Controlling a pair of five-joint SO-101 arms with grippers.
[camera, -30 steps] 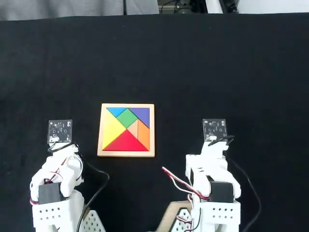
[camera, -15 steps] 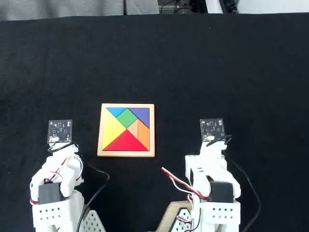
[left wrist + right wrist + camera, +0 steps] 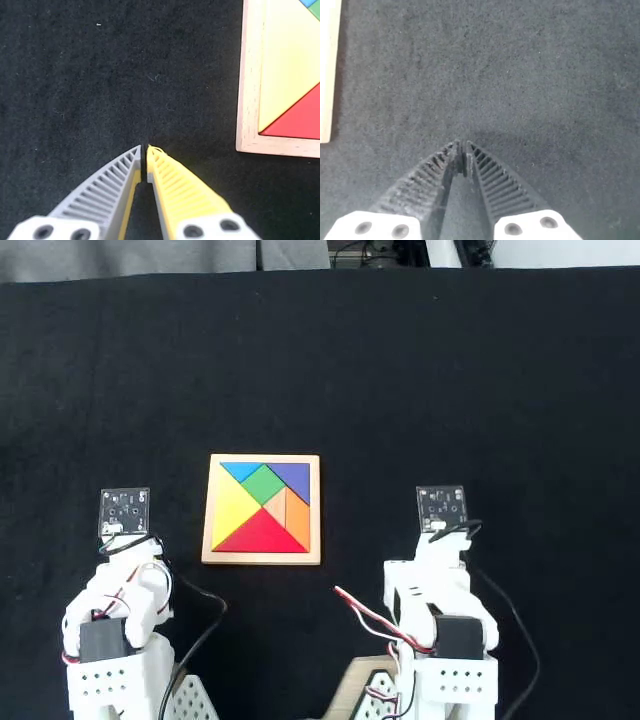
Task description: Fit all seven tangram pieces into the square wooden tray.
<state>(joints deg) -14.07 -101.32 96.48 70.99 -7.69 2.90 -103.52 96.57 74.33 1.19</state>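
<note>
Nothing legible from here: no text, labels, nos. or signs on the wooden tray (image 3: 207, 510), the tangram pieces (image 3: 262, 510) or the black worktop (image 3: 450, 370). Any marks on the small wrist boards (image 3: 125, 512) are too tiny to read.

Square wooden tray (image 3: 207, 520): light wood, raised rim, flat on black bench (image 3: 460, 380), sides square to bench edges. All seven pieces seated inside, flush, filling the square.
- yellow large triangle (image 3: 232, 512): against left rim
- red large triangle (image 3: 262, 536): along near rim
- light-blue small triangle (image 3: 240, 470): far left corner
- green square (image 3: 264, 484): set as diamond, far middle
- purple triangle (image 3: 294, 478): far right corner
- orange piece (image 3: 298, 520): against right rim
- tan small triangle (image 3: 275, 511): centre
</note>
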